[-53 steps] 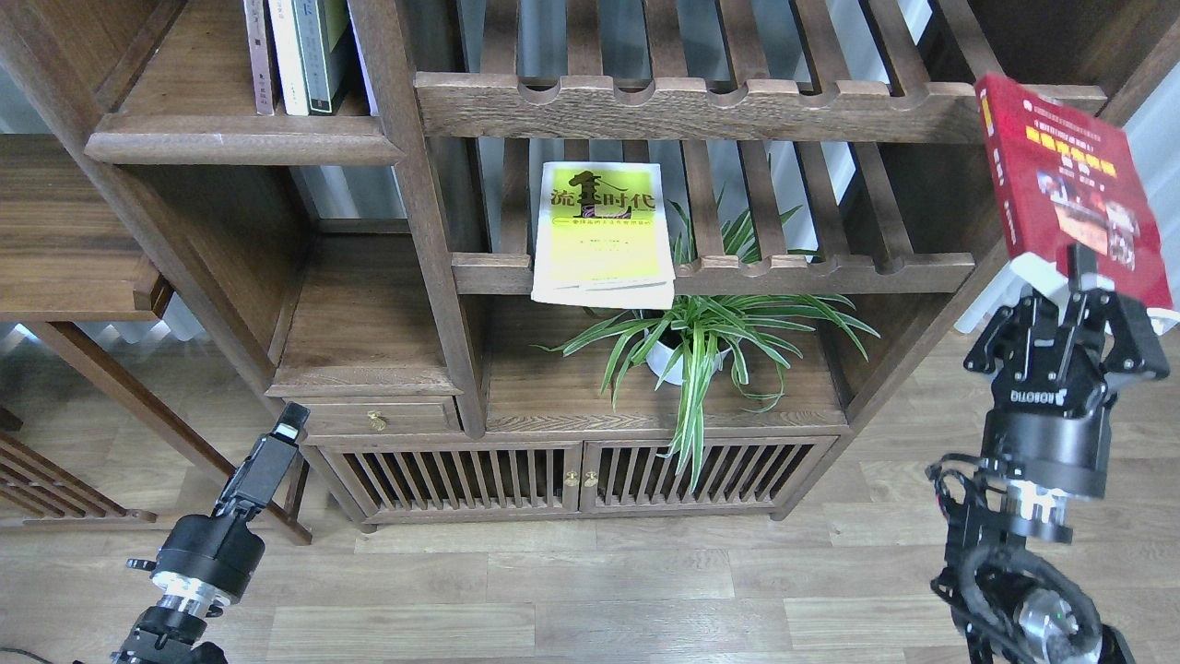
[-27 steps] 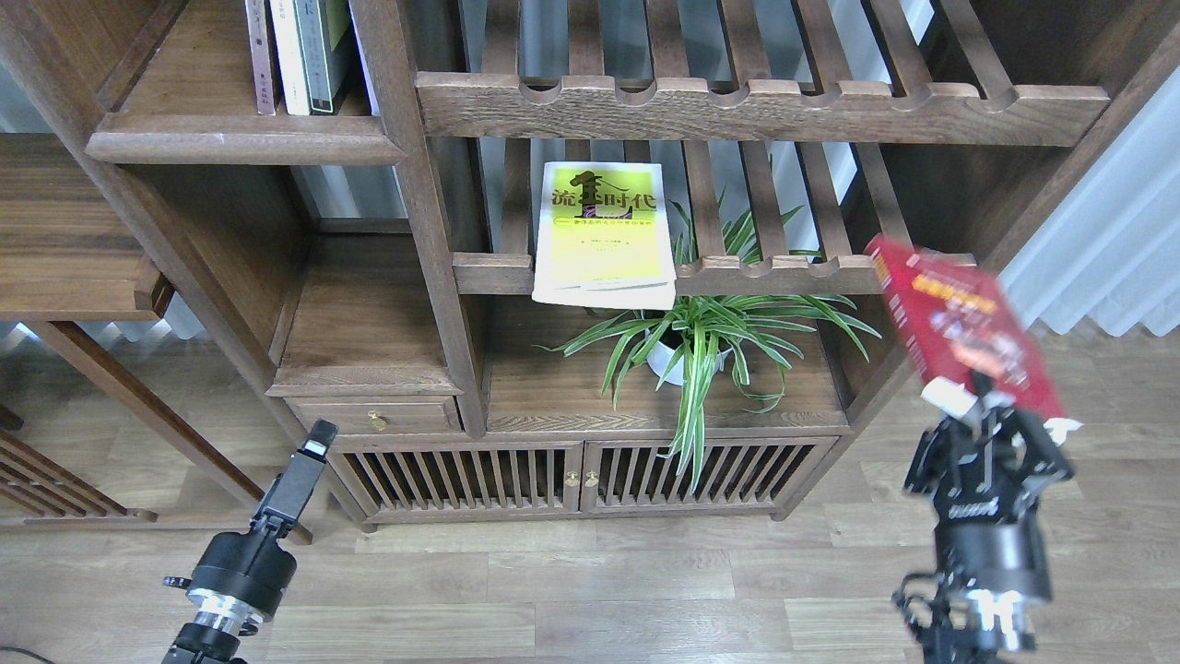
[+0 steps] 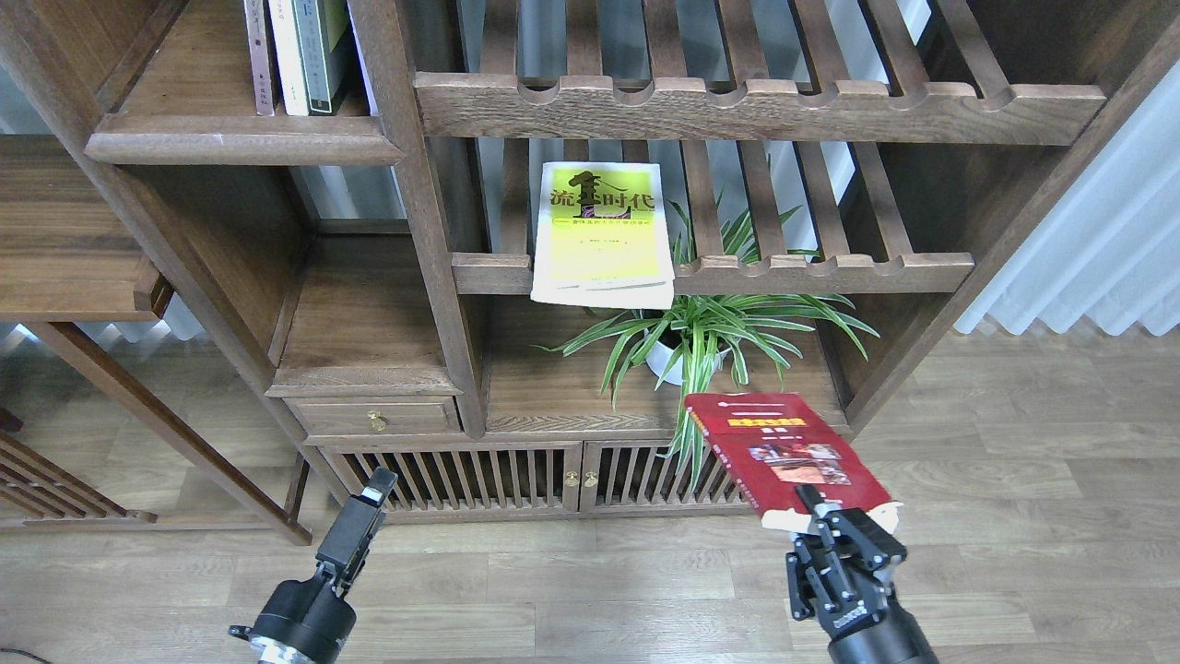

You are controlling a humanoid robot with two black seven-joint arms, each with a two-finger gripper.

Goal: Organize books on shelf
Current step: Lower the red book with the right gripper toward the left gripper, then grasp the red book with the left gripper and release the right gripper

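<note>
Red book (image 3: 784, 449) with a yellow title band and small photos is held by its near edge in the right gripper (image 3: 823, 514), whose fingers are closed on it. It hangs low in front of the cabinet doors (image 3: 516, 477), cover up, far end overlapping the leaves of the potted plant (image 3: 701, 337). A yellow-green book (image 3: 604, 232) with white border lies on the lower slatted rack (image 3: 811, 272), its near edge jutting over the front rail; its big characters read 流金时代 (the smaller lines are too small to read). On the solid shelf (image 3: 244, 138) at top left, upright books (image 3: 300, 55) stand near the post, with bare board to their left. The left gripper (image 3: 364, 516) is low over the floor (image 3: 590, 581), holding nothing; I cannot tell if its fingers are apart.
</note>
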